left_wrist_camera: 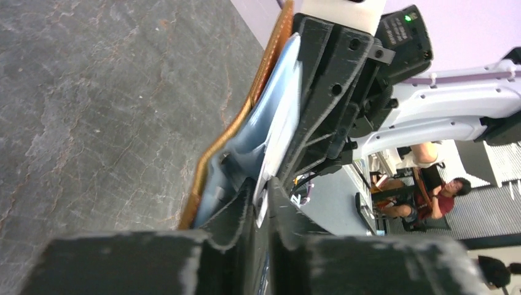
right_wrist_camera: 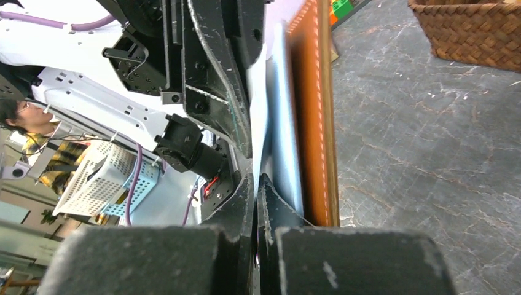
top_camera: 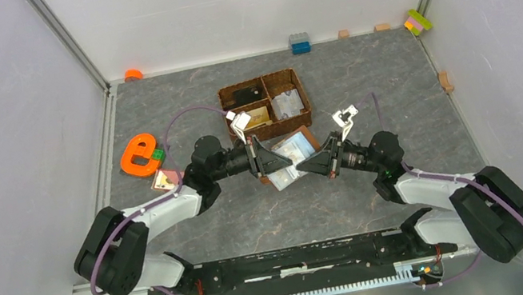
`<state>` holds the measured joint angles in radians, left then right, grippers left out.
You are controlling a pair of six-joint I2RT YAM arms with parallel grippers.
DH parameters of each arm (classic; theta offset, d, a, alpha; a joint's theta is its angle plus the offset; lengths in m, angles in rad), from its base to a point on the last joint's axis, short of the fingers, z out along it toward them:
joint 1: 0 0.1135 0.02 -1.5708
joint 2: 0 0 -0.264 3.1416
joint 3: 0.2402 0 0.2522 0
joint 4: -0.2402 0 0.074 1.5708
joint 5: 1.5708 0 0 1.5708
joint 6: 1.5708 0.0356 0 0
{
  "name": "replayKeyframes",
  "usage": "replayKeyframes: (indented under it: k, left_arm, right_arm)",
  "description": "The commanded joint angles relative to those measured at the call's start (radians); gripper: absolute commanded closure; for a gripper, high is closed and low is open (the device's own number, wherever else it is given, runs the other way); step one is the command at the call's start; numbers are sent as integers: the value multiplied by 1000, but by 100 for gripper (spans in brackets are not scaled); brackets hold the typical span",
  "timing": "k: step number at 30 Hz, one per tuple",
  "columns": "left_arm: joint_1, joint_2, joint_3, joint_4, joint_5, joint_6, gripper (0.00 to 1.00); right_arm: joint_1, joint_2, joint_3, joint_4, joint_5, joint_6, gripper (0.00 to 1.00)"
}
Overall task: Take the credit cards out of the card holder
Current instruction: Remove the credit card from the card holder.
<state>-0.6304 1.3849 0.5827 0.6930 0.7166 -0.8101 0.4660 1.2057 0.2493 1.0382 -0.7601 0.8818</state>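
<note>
The card holder (top_camera: 293, 148) is a brown wallet held open in the air in front of the basket, its pale grey-blue inside showing. My left gripper (top_camera: 279, 163) is at its left side and my right gripper (top_camera: 310, 165) at its right, tips almost meeting. In the left wrist view the wallet's brown rim (left_wrist_camera: 206, 166) and blue lining (left_wrist_camera: 249, 138) show, and my left gripper (left_wrist_camera: 265, 200) is shut on the edge of a pale card (left_wrist_camera: 281, 126). In the right wrist view my right gripper (right_wrist_camera: 257, 184) is shut on a thin pale inner layer (right_wrist_camera: 261, 123) beside the brown cover (right_wrist_camera: 316, 123); whether it is pocket or card is unclear.
A brown woven compartment basket (top_camera: 261, 83) stands just behind the wallet, with a gold-tan card (top_camera: 257, 116) and a pale card (top_camera: 287, 102) in its front compartments. An orange toy letter e (top_camera: 138, 155) and a small block (top_camera: 164, 181) lie left. Toy bricks (top_camera: 299, 43) line the back wall.
</note>
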Motion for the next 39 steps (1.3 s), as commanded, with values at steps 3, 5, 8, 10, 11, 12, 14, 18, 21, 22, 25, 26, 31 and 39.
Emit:
replayKeyframes:
  k: [3, 5, 8, 10, 11, 12, 14, 18, 21, 22, 25, 26, 31, 39]
  left_arm:
    - [7, 2, 35, 42, 16, -16, 98]
    - [14, 0, 32, 33, 9, -16, 98]
    - [20, 0, 29, 40, 13, -23, 98]
    - [19, 2, 29, 46, 15, -27, 98]
    - [19, 3, 29, 48, 16, -29, 98]
    - [21, 2, 28, 49, 18, -29, 98]
    - [20, 3, 28, 49, 18, -30, 98]
    - [25, 1, 25, 47, 14, -31, 98]
    - [30, -2, 25, 40, 10, -31, 98]
    - [31, -2, 25, 40, 10, -31, 98]
    - [37, 3, 25, 31, 6, -32, 98]
    - [38, 4, 25, 29, 4, -34, 98]
    - [50, 15, 27, 14, -4, -41, 98]
    - [80, 29, 26, -40, -41, -45, 98]
  right_arm:
    - [7, -36, 44, -13, 3, -59, 82]
    - [0, -59, 47, -71, 30, -91, 72]
    - [-28, -84, 29, -79, 52, -84, 74]
    - [-55, -92, 4, -36, 49, -49, 79]
    - [-67, -92, -5, -15, 44, -32, 82]
    - [-77, -88, -14, 13, 39, -12, 85]
    - [-90, -75, -22, 54, 20, 19, 91]
    - [-107, -53, -34, 115, 5, 62, 93]
    - [-123, -51, -44, 120, 5, 73, 98]
    - [-128, -51, -46, 125, 5, 76, 100]
    - [-146, -53, -62, 144, 10, 92, 100]
    - [-155, -56, -65, 145, 11, 96, 100]
    - [-187, -67, -77, 66, 49, 70, 100]
    - [-190, 6, -50, -248, 239, -69, 99]
